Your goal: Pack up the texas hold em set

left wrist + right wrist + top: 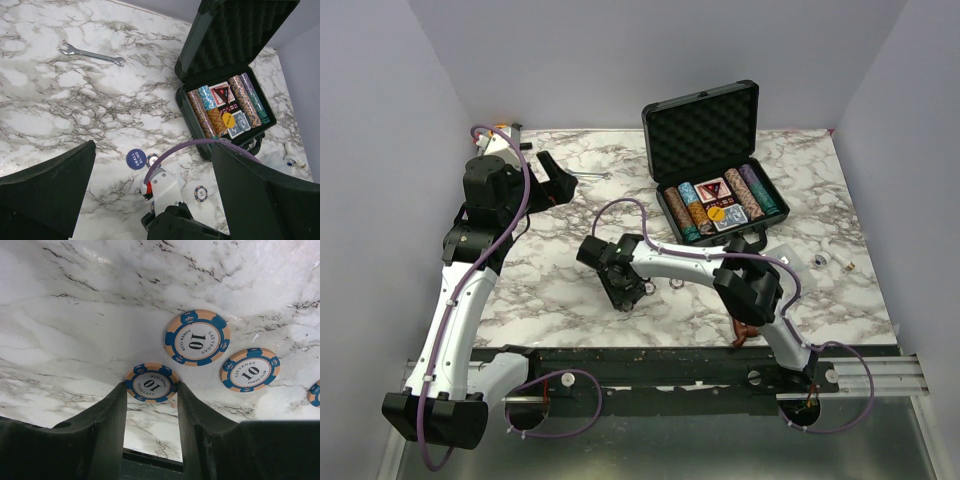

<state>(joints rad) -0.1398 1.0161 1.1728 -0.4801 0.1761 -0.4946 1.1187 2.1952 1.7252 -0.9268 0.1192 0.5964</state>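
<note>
Here, round striped chip [151, 383] on veined marble [75, 315].

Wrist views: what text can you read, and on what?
"LAS VEGAS", "10", "POKER CLUB": middle chip and right chip.
"10": lower chip; its rim wording is too small to read.
"SMALL BLIND": blue disc.
Yellow disc: unreadable.

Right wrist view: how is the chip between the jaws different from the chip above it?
The chip between the jaws is boxed in on two sides; the upper chip lies free. The jaws' chip shows its 10 upside down; the upper chip's is turned on its side. Both are blue-and-orange tens.
</note>
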